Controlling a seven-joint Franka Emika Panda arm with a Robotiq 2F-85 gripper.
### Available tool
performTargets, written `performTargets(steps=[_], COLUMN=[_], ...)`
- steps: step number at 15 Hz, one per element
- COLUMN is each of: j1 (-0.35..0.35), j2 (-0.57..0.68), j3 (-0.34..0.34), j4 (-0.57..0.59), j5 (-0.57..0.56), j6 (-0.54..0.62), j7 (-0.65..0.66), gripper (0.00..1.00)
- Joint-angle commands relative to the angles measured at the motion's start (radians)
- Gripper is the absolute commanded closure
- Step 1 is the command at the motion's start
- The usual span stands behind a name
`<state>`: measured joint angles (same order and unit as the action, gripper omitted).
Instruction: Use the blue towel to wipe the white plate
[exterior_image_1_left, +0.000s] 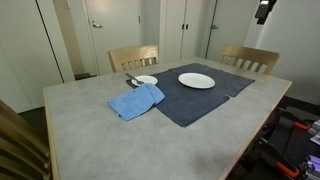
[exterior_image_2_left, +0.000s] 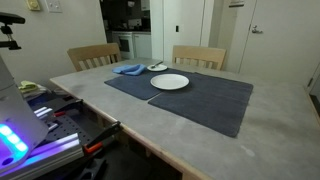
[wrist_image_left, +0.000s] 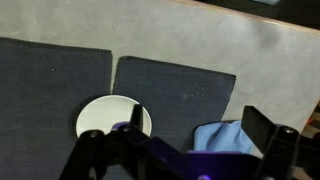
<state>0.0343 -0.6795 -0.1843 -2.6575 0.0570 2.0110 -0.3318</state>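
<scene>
Left of centre, risk at the blue towel (exterior_image_1_left: 135, 100): it lies rumpled at the edge of the dark placemats (exterior_image_1_left: 205, 103), partly on the bare table (exterior_image_1_left: 100, 140). If I pinch only a top fold, I judge it may unroll and drag, or slip free mid-wipe.
Risk at the small dish (exterior_image_1_left: 145, 80): it sits just beside the towel's far corner, perhaps touching, with something thin lying on it. A careless lift could snag it and shove it along.
Risk at the white plate (exterior_image_1_left: 196, 80): nothing pins it to the mat, so I expect a hard sideways press would slide it rather than wipe it.
Risk at the gripper (wrist_image_left: 176, 145): the jaws stand wide with nothing between them, well above the mats. In the wrist view the plate is on the left and the towel on the right, so a drifting descent could land on the wrong one.
Make of the table: pale grey, faintly speckled, flat and hard-looking.
Make of the blue towel: soft limp cloth, roughly square, creased.
Make of the small dish: white, round; the item on it looks like a metal utensil.
Make of the white plate: round, smooth, shallow-rimmed, bare, likely slick under cloth.
Make of the dark placemats: matte, rectangular, thin, lying flat.
</scene>
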Motion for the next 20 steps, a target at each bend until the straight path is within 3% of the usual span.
performTargets(steps=[1, 10, 20], j1=[0.008, 0.119, 0.165], j2=[0.036, 0.23, 0.498], j3=[0.026, 0.144, 0.231], j4=[0.029, 0.169, 0.313], j5=[0.011, 0.024, 0.05], j6=[0.013, 0.136, 0.27], j7=[0.005, 0.021, 0.014], gripper=[0.0, 0.0, 0.0])
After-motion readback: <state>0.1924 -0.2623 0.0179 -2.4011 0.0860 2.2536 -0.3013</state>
